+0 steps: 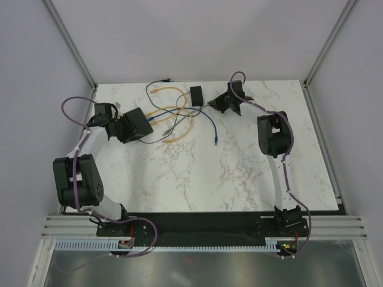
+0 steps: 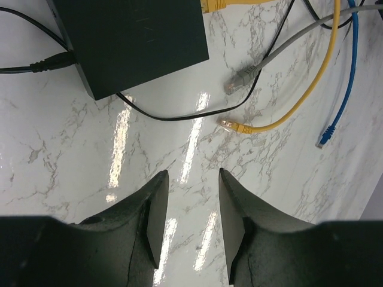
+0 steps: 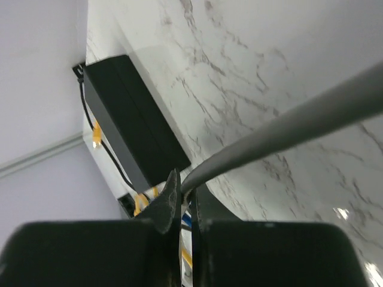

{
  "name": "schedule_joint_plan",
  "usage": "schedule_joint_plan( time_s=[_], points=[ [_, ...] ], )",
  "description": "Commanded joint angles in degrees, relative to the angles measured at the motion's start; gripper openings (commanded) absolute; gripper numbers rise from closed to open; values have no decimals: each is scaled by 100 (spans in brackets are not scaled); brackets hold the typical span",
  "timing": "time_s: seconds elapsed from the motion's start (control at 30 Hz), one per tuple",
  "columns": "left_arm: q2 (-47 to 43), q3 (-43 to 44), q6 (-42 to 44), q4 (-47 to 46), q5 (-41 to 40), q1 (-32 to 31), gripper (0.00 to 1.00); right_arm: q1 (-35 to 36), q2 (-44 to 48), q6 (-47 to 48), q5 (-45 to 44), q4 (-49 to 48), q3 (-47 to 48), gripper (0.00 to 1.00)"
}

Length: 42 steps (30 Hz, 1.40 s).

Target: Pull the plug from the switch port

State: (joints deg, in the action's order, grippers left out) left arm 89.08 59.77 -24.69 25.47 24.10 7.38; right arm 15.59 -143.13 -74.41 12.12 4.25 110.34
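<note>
We see the left gripper (image 2: 191, 173), fingers apart, near the flat matte-black rectangular switch box (image 2: 137, 36). The right gripper (image 3: 184, 182) clamps a grey cable (image 3: 287, 128), whose plug (image 2: 242, 76) lies loose on the white marble tabletop (image 2: 90, 155).

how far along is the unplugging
Done, it seems: the grey plug lies loose on the table, clear of the black box. In hand: the right pincer is shut on the grey cable; the left pincer is open, holding nothing. Left: letting go of the cable. A yellow plug at the box's edge may be in a socket.
</note>
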Motion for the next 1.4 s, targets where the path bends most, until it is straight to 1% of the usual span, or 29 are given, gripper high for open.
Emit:
schedule_joint_plan(
  time_s=[0.0,0.1,0.13,0.27,0.3,0.33,0.37,0.43,0.5,0.57,0.6,0.63,0.67,0.7,0.73,0.77,0.8,0.83,0.87,0.93,1.07,1.17,1.23,1.27,1.3,1.33,1.37],
  points=[
    [-163,70,368,63,-37,1,47,-161,1003,1076,97,602,-266,0],
    [-101,79,394,63,-54,1,47,-258,1584,2095,19,1357,-128,0],
    [-84,79,395,63,-54,1,46,-267,1717,2663,-147,1768,-40,0],
    [-5,88,386,89,-11,1,46,-329,2376,3685,-437,2474,276,0],
    [22,88,386,89,16,1,46,-338,2404,3888,-552,2710,547,0],
    [39,96,386,81,7,-8,46,-338,2421,4064,-701,3269,724,0],
    [48,105,386,81,7,1,46,-347,2430,4432,-972,3545,891,0],
    [66,114,386,89,7,1,46,-373,2561,4689,-1123,4054,1094,0],
    [48,105,386,89,25,-8,46,-487,2912,4831,-1177,4284,885,0],
    [22,79,394,98,-1,1,46,-592,2870,4857,-1168,4661,901,0],
    [4,70,395,98,-10,1,46,-601,2783,5014,-1499,4951,1240,0],
    [-30,61,403,98,-19,1,46,-601,2686,5111,-1572,5606,1487,0],
    [-57,53,395,81,-28,1,46,-610,2485,5190,-1677,5926,1725,0],
    [-75,44,403,107,-37,1,46,-619,2379,5278,-2043,6243,2145,0],
    [-83,35,395,107,-54,1,46,-619,2282,5340,-2264,6803,2314,0],
    [-101,9,395,107,-72,1,46,-619,2168,5410,-2571,7000,2403,0],
    [-110,0,395,98,-81,1,46,-628,2158,5559,-3122,7167,2300,0],
    [-110,-9,395,107,-89,1,46,-628,2149,5639,-3389,7177,2159,0],
    [-110,-18,395,107,-89,1,46,-663,2105,5700,-3513,7169,1879,0],
    [-101,-18,395,107,-89,1,46,-715,2044,5771,-3890,7143,1632,0],
    [-127,0,359,107,-98,1,46,-900,1711,5850,-4015,6879,1156,3],
    [-171,0,307,142,-98,1,46,-926,1255,5912,-4270,6861,1365,6],
    [-163,52,246,186,-11,-8,46,-953,1043,5886,-4253,6940,1551,10],
    [-145,70,228,212,24,-8,46,-962,920,5877,-4270,6966,1673,28],
    [-163,96,219,238,25,1,46,-962,910,5877,-4262,6966,1701,37],
    [-137,131,210,256,34,-8,46,-962,910,5885,-4244,6975,1710,44],
    [-136,149,210,274,25,1,46,-962,927,5886,-4209,6958,1744,50]
  ],
)
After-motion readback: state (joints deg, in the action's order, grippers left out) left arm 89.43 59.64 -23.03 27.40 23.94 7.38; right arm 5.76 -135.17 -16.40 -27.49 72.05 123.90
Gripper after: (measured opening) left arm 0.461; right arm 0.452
